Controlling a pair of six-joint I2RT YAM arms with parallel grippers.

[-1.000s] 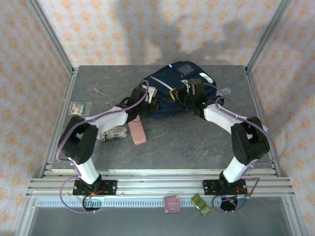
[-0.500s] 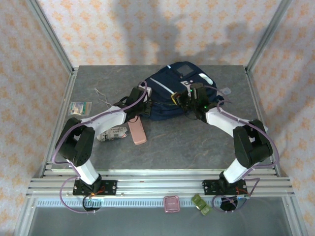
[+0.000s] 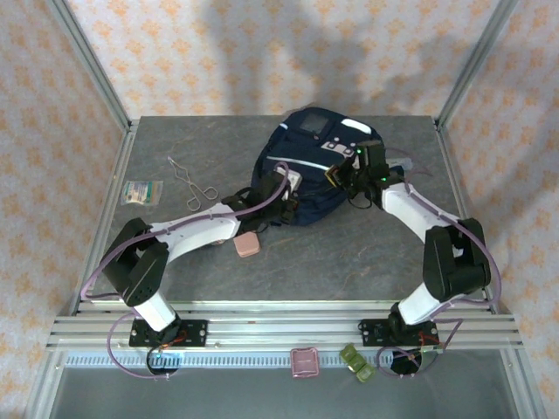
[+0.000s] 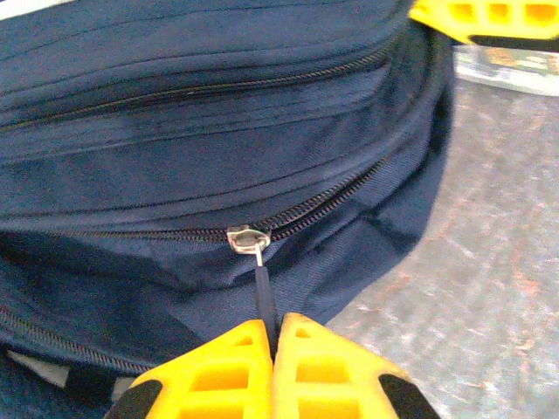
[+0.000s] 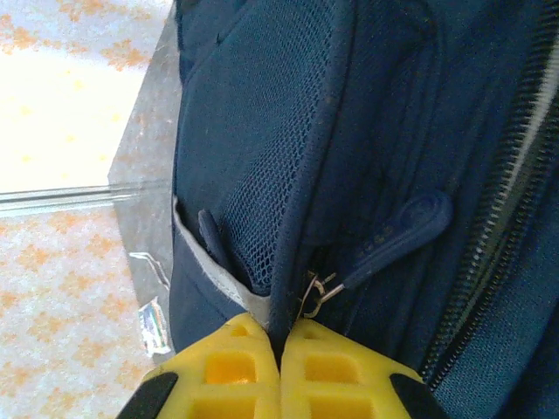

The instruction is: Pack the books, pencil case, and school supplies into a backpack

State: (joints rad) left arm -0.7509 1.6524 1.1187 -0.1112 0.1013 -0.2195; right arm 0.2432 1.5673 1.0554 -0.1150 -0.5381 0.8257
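The navy backpack (image 3: 310, 166) lies at the far middle of the table, front pocket facing up. My left gripper (image 3: 285, 188) is at its near left side, shut on the black zipper pull (image 4: 265, 301) below the silver slider (image 4: 247, 238). My right gripper (image 3: 351, 172) is at the backpack's right side, shut on a fold of its fabric (image 5: 288, 262) beside a mesh pocket (image 5: 262, 175). The pink pencil case (image 3: 247, 245) lies on the table, partly under my left arm. A clear packet (image 5: 153, 325) lies right of the backpack. The books are out of view.
A greenish-white flat packet (image 3: 142, 191) and a pair of metal tongs lie at the table's left. Metal frame posts stand at the far corners. The aluminium rail (image 3: 279, 327) runs along the near edge.
The backpack has been turned on the table, its near side swung toward the near edge. Both grippers moved right as it turned, still shut. My left arm now covers part of the pencil case.
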